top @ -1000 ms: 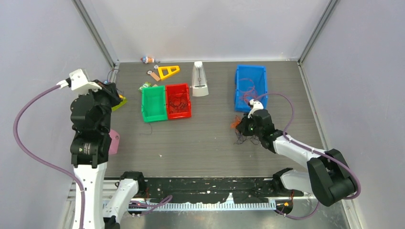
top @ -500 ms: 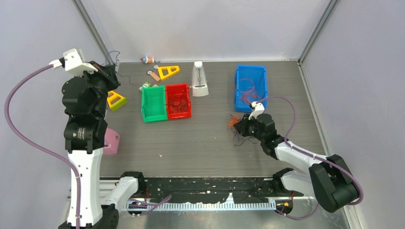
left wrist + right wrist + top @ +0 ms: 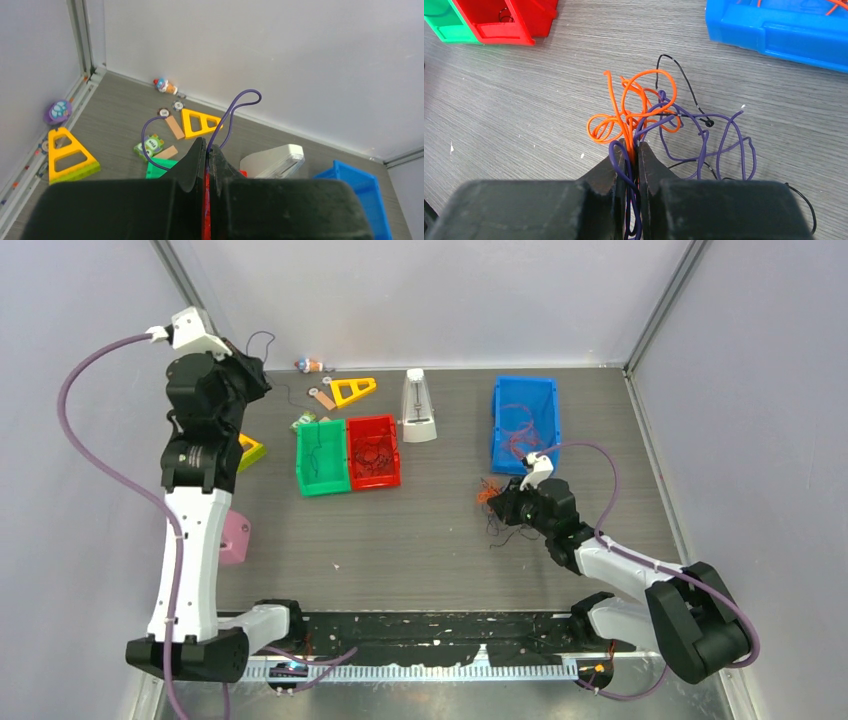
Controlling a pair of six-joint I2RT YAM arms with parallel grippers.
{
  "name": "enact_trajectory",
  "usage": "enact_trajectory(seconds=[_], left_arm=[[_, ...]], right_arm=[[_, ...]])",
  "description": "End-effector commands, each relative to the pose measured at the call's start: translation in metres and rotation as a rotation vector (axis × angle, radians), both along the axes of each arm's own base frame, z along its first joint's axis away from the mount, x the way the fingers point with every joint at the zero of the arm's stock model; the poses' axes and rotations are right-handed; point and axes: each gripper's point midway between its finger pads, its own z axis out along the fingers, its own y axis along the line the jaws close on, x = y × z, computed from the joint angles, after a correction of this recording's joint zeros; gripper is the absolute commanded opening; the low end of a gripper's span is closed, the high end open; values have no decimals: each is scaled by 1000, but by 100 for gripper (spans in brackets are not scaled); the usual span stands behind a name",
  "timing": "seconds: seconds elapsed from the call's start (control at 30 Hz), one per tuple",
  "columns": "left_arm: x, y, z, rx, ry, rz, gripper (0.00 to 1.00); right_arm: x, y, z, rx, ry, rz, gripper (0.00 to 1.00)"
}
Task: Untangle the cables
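**A:** Count, near to far?

**B:** One cable clump is logged on the table, near right. Three colours are counted in it: orange, purple and black. The number of strands cannot be told.

**A:** Right gripper against the clump?

**B:** The right gripper is recorded pinched almost closed on orange and purple strands at the clump's near edge. The rest of the tangle is spread flat just beyond the fingertips and to their right.

**A:** Mid-table?

**B:** Three bins are counted. The green bin and the red bin are set touching, side by side. The blue bin is placed apart, just beyond the clump. Thin strands are seen inside each.

**A:** Far side?

**B:** Two yellow triangles and one white upright object are noted.

**A:** Left gripper?

**B:** The left gripper is held raised at the far left, jaws pressed together on one purple strand. The strand is looped up past the fingertips and is kept well apart from the clump.
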Motion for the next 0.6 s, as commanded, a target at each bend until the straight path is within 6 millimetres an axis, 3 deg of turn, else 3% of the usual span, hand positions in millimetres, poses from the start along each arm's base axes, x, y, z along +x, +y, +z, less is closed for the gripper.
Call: enact_trajectory(seconds=[0.0,0.27,0.57], left_arm=[[11,7,-5,-5,-26,40,0],[34,17,-119,-38,162,118,0],[36,54,-192,-40,371,375,0]], right_arm=[[5,6,16,40,-59,9,5],[3,6,15,46,-56,11,5],[3,6,15,49,-59,9,5]])
